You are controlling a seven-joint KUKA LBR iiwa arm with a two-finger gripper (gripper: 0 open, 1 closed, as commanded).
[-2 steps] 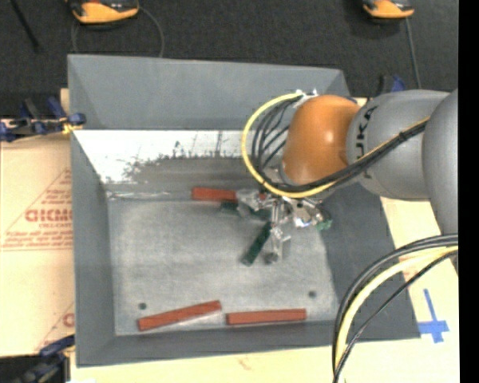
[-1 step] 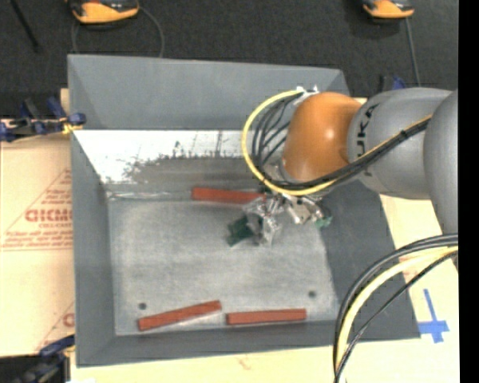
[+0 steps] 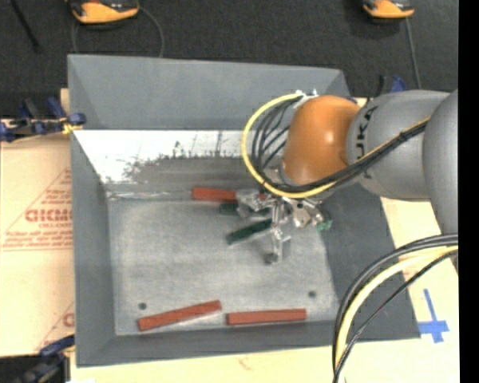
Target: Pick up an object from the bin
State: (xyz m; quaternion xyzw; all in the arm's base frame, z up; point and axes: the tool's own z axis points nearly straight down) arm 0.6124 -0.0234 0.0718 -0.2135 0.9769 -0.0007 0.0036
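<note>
My gripper (image 3: 275, 244) hangs low over the right middle of the bin, below the orange wrist cover. A dark green stick (image 3: 247, 231) lies slanted just to its left, with its right end reaching up to the gripper; whether it is gripped I cannot tell. A second dark green piece (image 3: 228, 208) lies a little further back, beside a red-brown bar (image 3: 213, 194) at the foot of the back wall. A small green bit (image 3: 326, 226) shows to the right of the gripper.
Two more red-brown bars lie along the front of the bin floor, one at the front left (image 3: 180, 315) and one at the front middle (image 3: 266, 317). The arm and its cables cover the bin's right rear part.
</note>
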